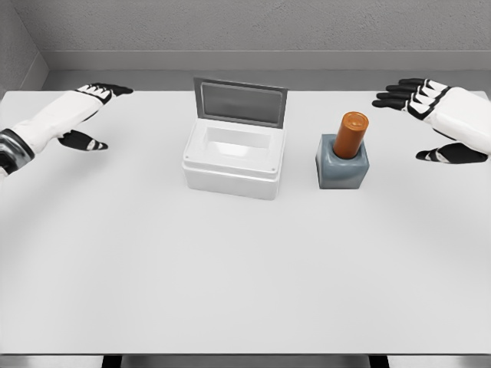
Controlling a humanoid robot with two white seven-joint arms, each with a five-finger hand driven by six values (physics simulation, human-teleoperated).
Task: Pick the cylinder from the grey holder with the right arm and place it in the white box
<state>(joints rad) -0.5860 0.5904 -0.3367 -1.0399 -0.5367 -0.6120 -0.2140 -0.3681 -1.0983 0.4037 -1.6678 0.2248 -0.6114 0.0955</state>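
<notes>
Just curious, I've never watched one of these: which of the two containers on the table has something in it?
The grey holder, right of the white box: an orange cylinder stands in it. The box, lid up, looks empty.

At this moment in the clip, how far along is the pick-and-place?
Nothing is done yet: the orange cylinder stands in the grey holder, and the white box sits open and empty. Nothing is in hand: the right robot hand and left robot hand are open, apart from everything. Grasp, lift and placement remain.

Orange cylinder (351, 135) in grey-blue holder (342, 166); white box (233, 159) w/ grey lid; white table (230, 276); both hands white w/ black fingers.
</notes>
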